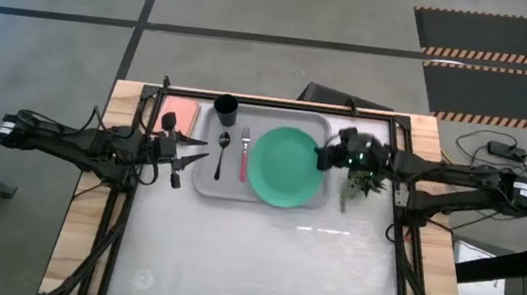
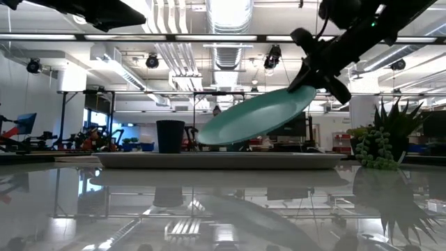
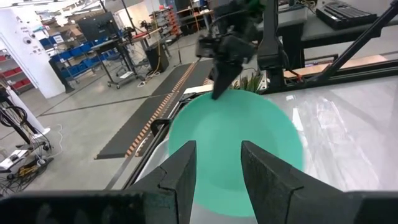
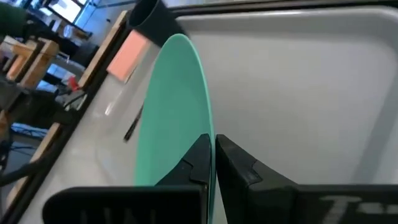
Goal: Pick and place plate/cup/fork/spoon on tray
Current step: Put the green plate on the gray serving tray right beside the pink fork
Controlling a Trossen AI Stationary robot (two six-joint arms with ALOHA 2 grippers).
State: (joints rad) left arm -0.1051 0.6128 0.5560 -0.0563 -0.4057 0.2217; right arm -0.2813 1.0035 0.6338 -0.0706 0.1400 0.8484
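You're looking at the right gripper (image 1: 327, 156) pinching the plate (image 1: 286, 166) by its right-hand rim, fingers (image 4: 198, 163) clamped tight w/ the mint-green edge between them. In the low view the plate is hanging tilted: the gripped side is riding high, the opposite edge is dipping down toward the tray (image 1: 201, 180), though you can't tell from there whether that low edge is touching the tray floor. From above, the plate is sitting over the tray's right half, covering approx. the whole stretch from the fork (image 1: 245, 153) to the right rim. The fork is lying on the tray just left of the plate, pink handle pointing toward the near edge, and the spoon (image 1: 222, 152) is lying parallel beside it, further left. The cup (image 1: 225, 111) is standing upright in the tray's far left corner, w/ the pink pad (image 1: 179, 115) resting on the table just beyond the tray's left rim. The left gripper (image 1: 188, 151) is hovering at the tray's left edge, near the spoon, its fingers (image 3: 181, 172) spread apart & gripping nothing. A small green plant (image 1: 365, 183) is sitting on the table just right of the tray, beneath the right arm.
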